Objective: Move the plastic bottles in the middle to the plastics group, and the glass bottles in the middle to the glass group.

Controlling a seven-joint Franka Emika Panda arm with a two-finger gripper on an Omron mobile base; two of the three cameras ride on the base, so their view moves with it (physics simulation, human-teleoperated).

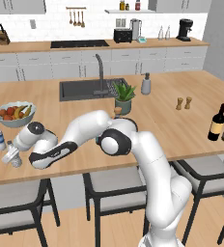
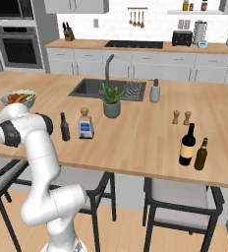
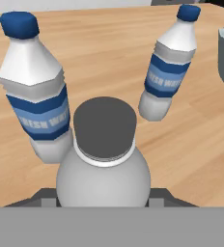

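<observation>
Greyish plastic bottle (image 3: 103, 164) sits between the gripper's (image 3: 103, 200) two dark finger tips in the hand view, its dark-looking cap toward the camera; the fingers press its sides, so the gripper is clenched on it. In the left base view the same bottle (image 1: 12, 157) stands at the far left of the wooden island counter (image 1: 181, 125), at about 9 o'clock from the arm's elbow, with the hand reaching in from the right. Two blue-labelled water bottles flank it: in the hand view one (image 3: 36, 87) at 10 o'clock and the other (image 3: 169, 67) at 2 o'clock, both on the counter just beyond the held bottle. A fruit bowl (image 1: 15, 114) lies at 12 o'clock from them in the left base view. Near the counter's middle, the small dark glass bottle (image 2: 65, 127) stands just beside a clear blue-labelled bottle (image 2: 86, 123), with a potted plant (image 2: 111, 101) at 1 o'clock. Well apart, on the right end, the wine bottle (image 2: 187, 144) and brown bottle (image 2: 201, 154) stand side by side.
</observation>
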